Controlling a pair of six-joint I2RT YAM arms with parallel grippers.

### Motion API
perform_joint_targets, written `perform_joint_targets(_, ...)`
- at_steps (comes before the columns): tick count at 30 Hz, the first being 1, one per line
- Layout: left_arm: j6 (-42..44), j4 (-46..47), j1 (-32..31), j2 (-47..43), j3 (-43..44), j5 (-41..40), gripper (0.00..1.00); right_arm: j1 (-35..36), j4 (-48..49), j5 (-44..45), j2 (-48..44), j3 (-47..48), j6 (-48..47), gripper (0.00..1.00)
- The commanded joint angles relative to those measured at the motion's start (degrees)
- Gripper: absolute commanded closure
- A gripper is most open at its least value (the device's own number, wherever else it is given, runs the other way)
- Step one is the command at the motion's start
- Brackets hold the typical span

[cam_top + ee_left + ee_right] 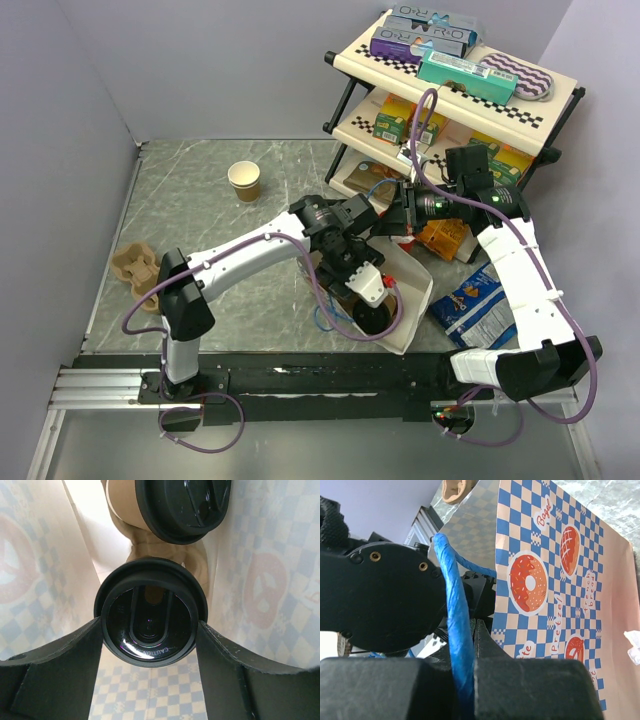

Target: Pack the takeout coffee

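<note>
Top view: my left tool (378,292) is sunk in the open mouth of the paper bag (415,300), which lies on the table (200,230) just in front of the shelf rack (450,95), while my right tool (405,218) sits at the bag's far edge. From here the bag walls and my own wrist hide most of the contents. Left wrist view: this alone shows the inside of the bag, its checked walls rising on both sides. The nearer lidded cup (150,612) stands with its black lid facing the camera. My left tool (150,630) is set narrowly about it, one finger against each side of the lid rim, so it holds the cup. The second lidded cup (175,505) lies just beyond, deeper in the bag, brown wall and black lid both in view. I cannot tell whether the two cups touch. Right wrist view: this alone shows my right tool (467,650) pinched tight on the bag's blue handle (452,595), which runs up between the fingers. The outer face of the bag, blue checks with printed doughnut and pretzel, stretches off to the right. Only the top view gives the surroundings: a lidless cup (244,181) well apart at the back of the table, a little left of centre, a tan cup carrier (135,268) near the left edge, a blue snack packet (475,305) just right of the bag, and an orange packet (445,238) beside my right tool.
</note>
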Motion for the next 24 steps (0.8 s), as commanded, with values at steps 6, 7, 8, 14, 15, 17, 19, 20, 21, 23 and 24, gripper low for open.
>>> perform_joint_targets(6,5.01,1.77,1.59,0.78,-0.56,3.22,0.99,-0.28,3.12,-2.25,-1.01,2.68,0.60,1.00)
perform_joint_targets(7,5.19,1.86,1.67,1.22,-0.56,3.05,0.99,-0.36,3.21,-2.60,-0.92,2.59,0.69,1.00)
perform_joint_targets(8,5.54,1.51,1.76,1.48,-0.38,3.04,0.99,-0.28,3.29,-2.78,-0.83,2.59,0.87,1.00)
perform_joint_targets(14,6.94,0.11,2.64,3.07,0.32,2.69,0.99,-0.36,4.26,-3.83,-0.57,2.94,0.78,1.00)
perform_joint_targets(15,7.12,0.02,2.82,3.15,0.32,2.78,0.99,-0.36,4.44,-3.92,-0.57,3.03,0.87,1.00)
perform_joint_targets(17,7.47,-0.16,3.08,3.59,0.67,3.39,0.99,-0.36,4.70,-4.27,-0.48,3.03,0.96,1.00)
perform_joint_targets(19,8.17,-0.33,3.26,3.94,0.50,3.57,0.99,-0.36,4.88,-4.62,-0.39,2.77,0.96,1.00)
perform_joint_targets(20,8.35,-0.33,3.17,3.95,0.15,3.40,0.99,-0.36,5.05,-4.63,-0.39,2.76,0.96,1.00)
perform_joint_targets(21,8.61,0.10,3.26,3.86,-0.73,3.31,0.99,-0.36,5.05,-4.71,-0.31,2.76,0.96,1.00)
perform_joint_targets(23,9.06,0.54,3.61,3.77,-1.87,3.75,0.99,-0.36,4.96,-4.71,-0.22,2.76,0.87,1.00)
perform_joint_targets(24,9.32,0.89,3.70,3.77,-3.18,3.75,0.99,-0.45,4.96,-4.71,-0.13,2.68,0.87,1.00)
